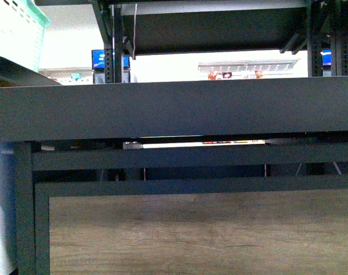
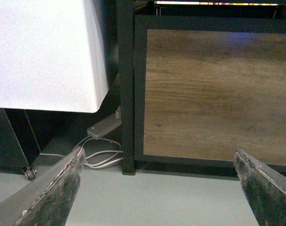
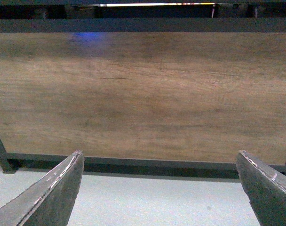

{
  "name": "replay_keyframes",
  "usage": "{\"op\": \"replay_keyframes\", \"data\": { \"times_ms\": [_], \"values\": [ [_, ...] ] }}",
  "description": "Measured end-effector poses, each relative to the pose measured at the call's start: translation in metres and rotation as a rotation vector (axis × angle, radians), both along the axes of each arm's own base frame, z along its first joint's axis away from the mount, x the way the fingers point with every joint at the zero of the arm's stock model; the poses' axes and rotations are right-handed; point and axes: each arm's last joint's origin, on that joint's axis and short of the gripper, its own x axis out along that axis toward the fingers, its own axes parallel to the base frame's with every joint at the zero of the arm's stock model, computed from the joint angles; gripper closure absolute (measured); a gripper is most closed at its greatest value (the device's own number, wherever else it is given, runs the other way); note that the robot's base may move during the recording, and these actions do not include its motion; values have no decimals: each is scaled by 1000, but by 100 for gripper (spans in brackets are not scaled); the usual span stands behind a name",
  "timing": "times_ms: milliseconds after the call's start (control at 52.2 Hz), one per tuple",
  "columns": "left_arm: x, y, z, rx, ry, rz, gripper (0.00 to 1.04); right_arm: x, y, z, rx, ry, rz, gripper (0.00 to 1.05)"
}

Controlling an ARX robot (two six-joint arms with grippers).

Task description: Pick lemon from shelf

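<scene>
currently left claw [image 2: 159, 153] and right claw [image 3: 160, 153] hang spread wide and empty, low before the wood panel [image 3: 143, 94] of the shelf [image 1: 174, 109], near the floor [image 3: 157, 202]; the lemon is out of view.

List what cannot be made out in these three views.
- Yellow lemon: in no view. In the front view, the front lip of the black metal shelf hides its tray's contents.
- Left gripper and right gripper: only spread dark fingertips show; the rest is cut off by the frame edge.
- Glossy white box-like object, left wrist view: cropped, unidentifiable.
- Distant store goods: too small, overexposed.
</scene>
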Motion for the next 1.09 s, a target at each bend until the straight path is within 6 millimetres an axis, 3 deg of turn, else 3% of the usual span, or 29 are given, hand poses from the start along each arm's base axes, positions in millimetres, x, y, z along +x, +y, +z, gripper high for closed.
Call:
{"op": "replay_keyframes", "data": {
  "times_ms": [1091],
  "values": [
    [0, 0, 0, 0, 0, 0, 8, 0, 0, 0, 0, 1, -1, 8]
  ]
}}
